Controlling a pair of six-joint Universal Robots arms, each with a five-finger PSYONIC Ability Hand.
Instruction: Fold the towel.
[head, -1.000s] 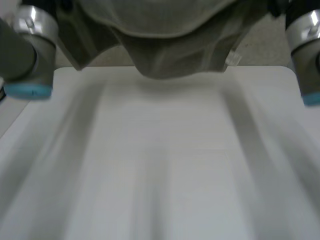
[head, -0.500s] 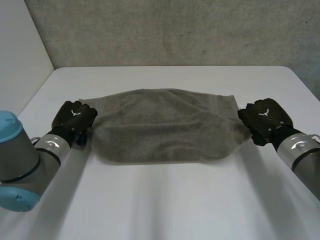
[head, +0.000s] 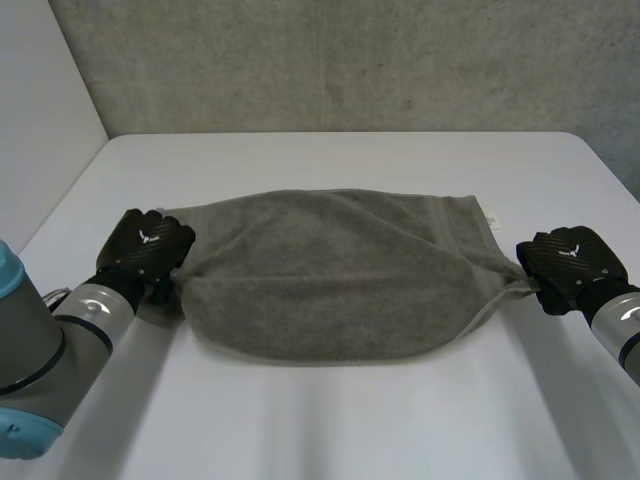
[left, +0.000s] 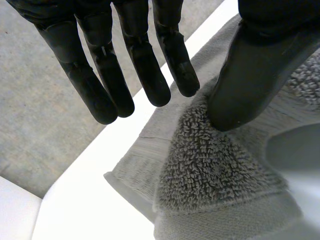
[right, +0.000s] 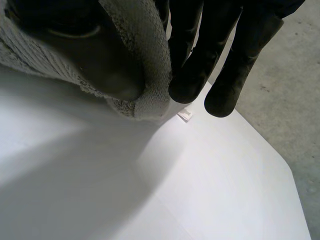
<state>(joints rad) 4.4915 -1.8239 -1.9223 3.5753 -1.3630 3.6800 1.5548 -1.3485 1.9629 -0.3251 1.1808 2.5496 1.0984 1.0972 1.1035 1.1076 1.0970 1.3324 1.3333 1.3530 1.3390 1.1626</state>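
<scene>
A grey towel (head: 330, 270) lies across the white table (head: 330, 420), doubled over with a rounded near edge. My left hand (head: 148, 243) is at the towel's left end. In the left wrist view its fingers (left: 145, 65) are straight and lifted off the cloth, and only the thumb (left: 255, 75) rests on the towel (left: 215, 170) near a corner. My right hand (head: 570, 262) is at the towel's right end, where the cloth tapers to a point. There the towel's edge (right: 135, 65) is pinched between the thumb and the fingers (right: 200, 55).
A small white label (head: 491, 222) sticks out at the towel's far right corner. Grey concrete (head: 330, 70) lies past the table's far edge. A white panel (head: 40, 120) stands at the left. Bare table lies in front of the towel.
A second ago the towel hung high above the table; it now lies doubled over. Since half a second ago my right hand pulled its end rightward, and my left hand's fingers straightened.
</scene>
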